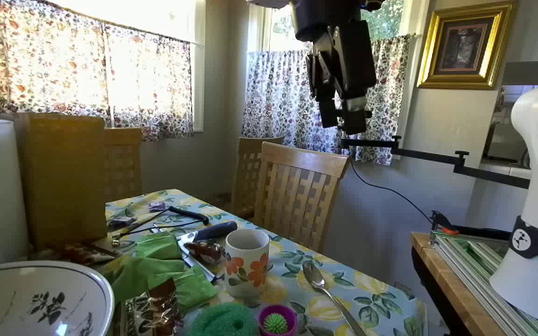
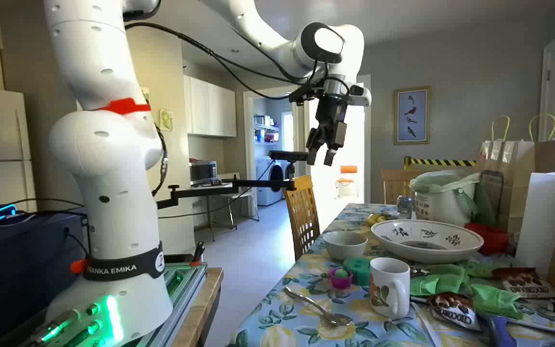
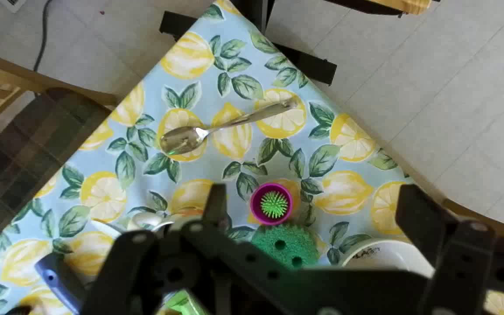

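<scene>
The black two-fingered gripper (image 2: 321, 158) hung well above a light-blue lemon-patterned tablecloth (image 3: 208, 168), its jaws spread wide with nothing between them; in the wrist view a small round magenta cup (image 3: 255, 204) showed between the fingers (image 3: 418, 214), far below them, with a light-green spiky ball (image 3: 274, 204) inside it; a round green sponge-like piece (image 3: 288, 238) sat just beside the cup, between a white mug painted with orange flowers (image 2: 383, 289) and a pale round bowl (image 2: 345, 248); a shiny metal spoon (image 3: 236, 121) lay near the cup; crumpled light-green sheets (image 1: 159, 245) lay near the upright mug.
</scene>
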Controlling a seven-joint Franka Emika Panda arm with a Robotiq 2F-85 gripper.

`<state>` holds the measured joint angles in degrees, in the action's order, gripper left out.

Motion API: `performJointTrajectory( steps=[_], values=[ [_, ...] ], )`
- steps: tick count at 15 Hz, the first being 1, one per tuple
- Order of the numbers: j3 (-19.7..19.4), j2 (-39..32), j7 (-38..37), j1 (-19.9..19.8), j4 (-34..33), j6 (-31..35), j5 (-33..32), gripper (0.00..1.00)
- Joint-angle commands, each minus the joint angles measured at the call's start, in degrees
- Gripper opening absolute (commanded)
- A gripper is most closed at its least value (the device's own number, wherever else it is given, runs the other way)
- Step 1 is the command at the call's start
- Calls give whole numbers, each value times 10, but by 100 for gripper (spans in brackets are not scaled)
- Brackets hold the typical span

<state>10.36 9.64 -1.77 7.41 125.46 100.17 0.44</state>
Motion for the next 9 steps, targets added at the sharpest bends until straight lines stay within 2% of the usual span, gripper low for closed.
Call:
performJointTrajectory(
  steps=[1, 8, 9],
  values=[
    [-5, 0, -1, 5, -1, -1, -1, 100],
    [-5, 0, -1, 5, -1, -1, -1, 100],
    [-10, -19, -12, -2, -19, 0, 2, 100]
  ],
)
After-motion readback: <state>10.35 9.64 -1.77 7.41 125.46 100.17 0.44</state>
